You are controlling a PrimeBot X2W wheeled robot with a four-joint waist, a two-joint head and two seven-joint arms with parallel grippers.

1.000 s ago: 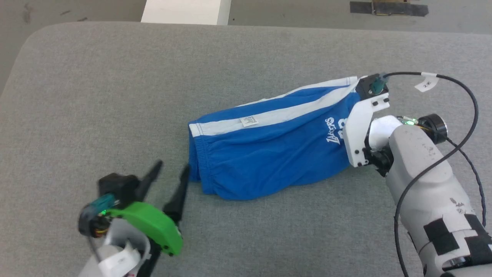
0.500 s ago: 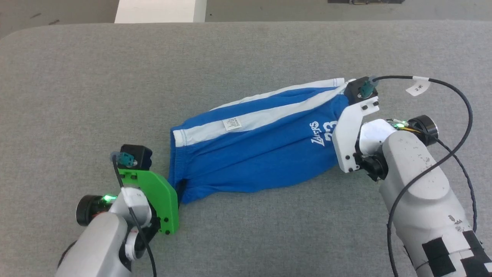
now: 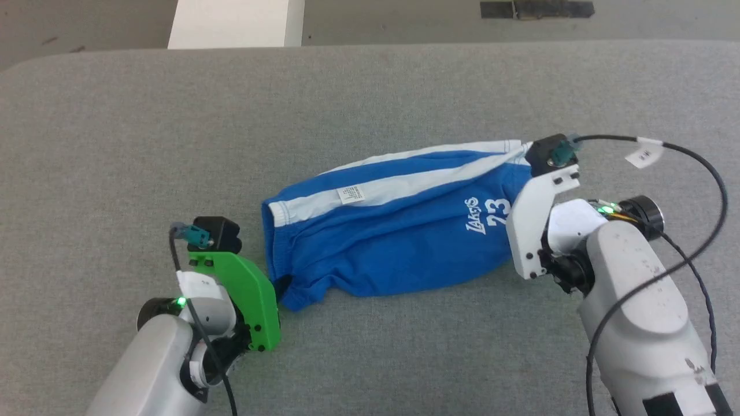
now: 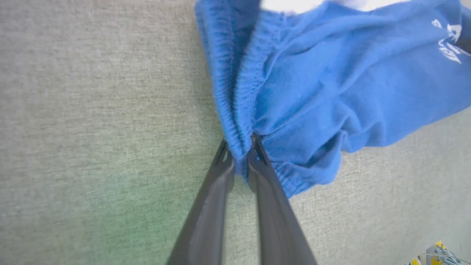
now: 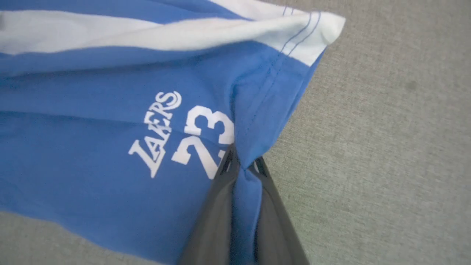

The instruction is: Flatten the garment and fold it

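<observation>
My left claw (image 4: 240,152) is clamped on the elastic waistband (image 4: 235,92) of the shorts (image 3: 393,242). Its two fingers are pinched together with bunched blue cloth between their tips. The waistband rises straight ahead of the fingertips, gathered into folds, and from there the shorts run off to the claw's right across the grey desk (image 3: 370,92).

My right claw (image 5: 243,160) grips the other end. Its fingers are closed on a fold at the leg hem (image 5: 279,73), and a strip of blue cloth runs down between them. Just left of this claw's tips is the white print (image 5: 176,136), "LAKERS 23". Ahead of the tips and further off, the white stripe (image 5: 147,33) ends at the hem corner.

In the head view the shorts lie on the desk between my two claws, wrinkled and slack along the near edge, not flat. A small white label (image 3: 351,195) sits on the stripe, nearer my left claw than my right.
</observation>
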